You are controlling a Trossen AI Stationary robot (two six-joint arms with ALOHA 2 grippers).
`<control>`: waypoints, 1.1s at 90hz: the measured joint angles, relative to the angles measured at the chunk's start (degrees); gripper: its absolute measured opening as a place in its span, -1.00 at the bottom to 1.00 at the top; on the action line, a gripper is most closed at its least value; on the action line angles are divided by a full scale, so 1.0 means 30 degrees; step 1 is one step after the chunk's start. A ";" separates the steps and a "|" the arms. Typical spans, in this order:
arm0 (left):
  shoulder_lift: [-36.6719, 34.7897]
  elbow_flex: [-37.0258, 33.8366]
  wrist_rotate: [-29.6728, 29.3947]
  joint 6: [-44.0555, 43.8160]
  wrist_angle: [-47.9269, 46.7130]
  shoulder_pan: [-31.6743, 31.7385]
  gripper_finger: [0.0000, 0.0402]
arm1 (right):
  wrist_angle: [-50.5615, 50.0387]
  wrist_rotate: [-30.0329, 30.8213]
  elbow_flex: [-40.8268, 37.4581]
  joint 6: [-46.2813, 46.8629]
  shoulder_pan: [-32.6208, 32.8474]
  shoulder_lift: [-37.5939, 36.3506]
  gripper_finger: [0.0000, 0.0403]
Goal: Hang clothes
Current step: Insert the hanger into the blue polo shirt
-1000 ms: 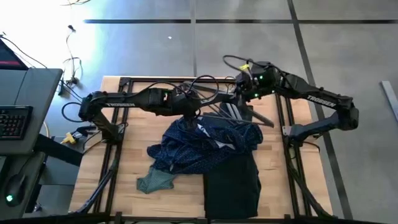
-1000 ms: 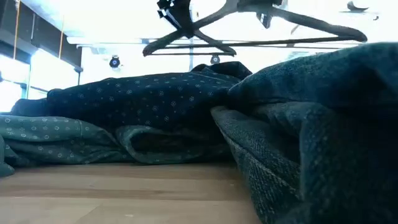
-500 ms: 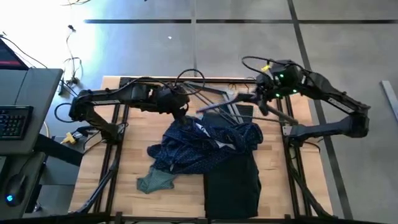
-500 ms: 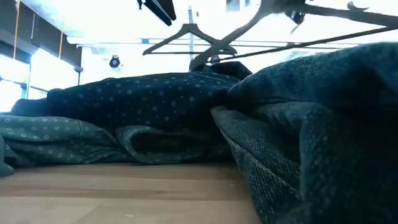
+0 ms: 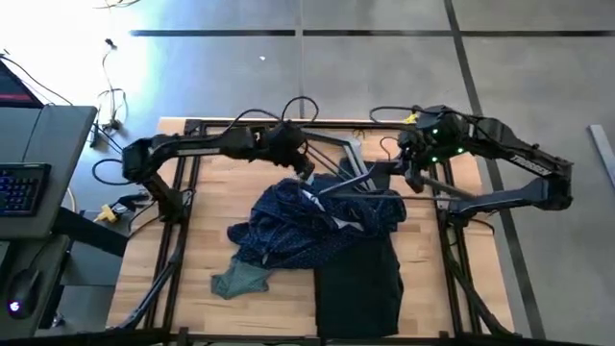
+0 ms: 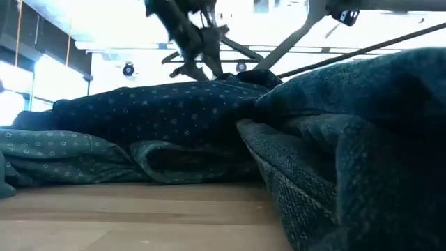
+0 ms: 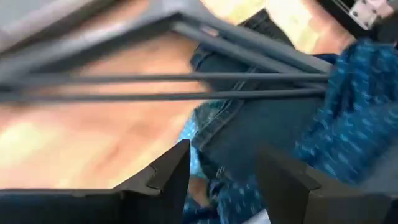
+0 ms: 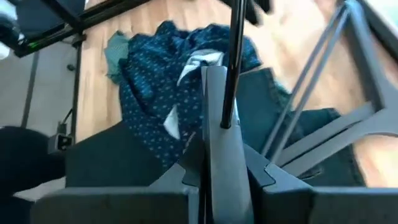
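The clothes lie heaped mid-table. A navy dotted shirt rests on top, partly over black trousers at the near side. A teal shirt peeks out at the heap's near-left. A thin dark grey hanger hangs tilted above the heap's far side, with my right gripper shut on it. My left gripper stands open just left of the hanger, over the navy shirt's far edge, nothing between its fingers. My right gripper pinches a flat grey part of the hanger between its two fingers, coming from the table's right. That part runs along the fingers. The hanger is tilted above the clothes; whether its lower end touches the navy shirt, I cannot tell.
Dark frame rails run along the wooden table on both sides and the far edge. More grey hanger bars lie at the far middle. A desk with a keyboard stands left of the table.
My right gripper has carried the hanger toward the table's right edge, and the hanger has tipped from level to steeply slanted. My left gripper drew back toward the left and up, then came back right and down beside the hanger.
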 joint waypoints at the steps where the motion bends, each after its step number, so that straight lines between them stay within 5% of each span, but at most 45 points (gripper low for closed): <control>1: 0.0169 -0.0081 0.0398 -0.0015 0.0126 0.0110 -0.26 | 0.0003 0.0004 0.0000 0.0032 0.0100 0.0000 -0.88; 23: 0.2692 -0.0300 0.8210 -0.0050 0.0334 0.0821 -0.26 | 0.0089 0.0391 0.0000 0.1293 0.2315 -0.0073 -0.88; 42: 0.2169 -0.0263 1.0738 0.0254 -0.0929 0.0075 -0.26 | -0.0197 0.2264 0.0000 0.2493 0.3719 -0.0087 -0.88; 56: 0.1324 -0.0263 1.0664 0.1189 -0.2102 -0.0553 -0.40 | -0.0602 0.4028 0.0000 0.2760 0.4302 -0.0087 -0.88; 72: 0.1293 0.0033 0.9902 0.1586 -0.2993 -0.1041 -0.93 | 0.0458 0.4882 0.0000 0.1967 0.4463 -0.0087 -0.88; 99: -0.0262 0.5202 0.4921 0.1101 -0.5858 -0.2097 -0.99 | 0.2581 0.5767 0.0000 0.3063 0.4580 0.0102 -0.88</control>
